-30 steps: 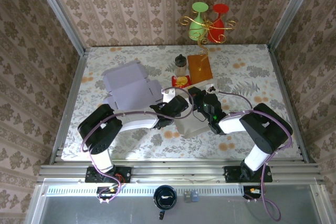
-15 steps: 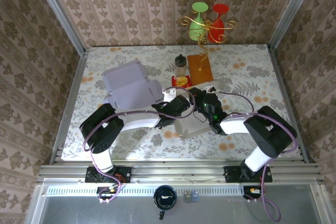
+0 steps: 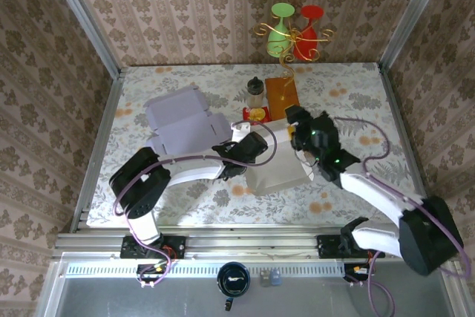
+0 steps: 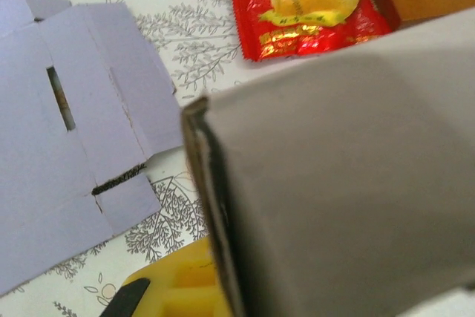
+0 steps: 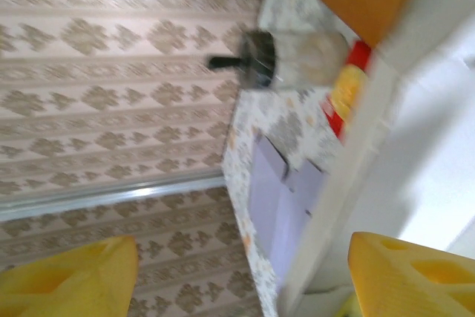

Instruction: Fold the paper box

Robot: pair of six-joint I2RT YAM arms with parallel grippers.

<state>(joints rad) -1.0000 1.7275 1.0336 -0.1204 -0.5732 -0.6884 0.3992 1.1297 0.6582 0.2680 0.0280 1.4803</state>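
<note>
While the white paper box (image 3: 280,172) stands partly formed at mid-frame on the bench (image 3: 371,102), the left gripper (image 3: 249,146) pinches one upright wall and the right gripper (image 3: 300,119) hangs wide and empty by its upper-right corner. Closing the flaps looks left to do, and a flat lilac cardboard blank (image 3: 182,120) at upper left lies unfolded.

High rear overhead view; two close wrist views, white box (image 3: 278,168) common to all.

You've got a red snack packet (image 4: 308,5) lying just beside the orange board (image 3: 282,94), a black-lidded jar (image 3: 255,93) near them on the floral tablecloth (image 3: 349,87).
</note>
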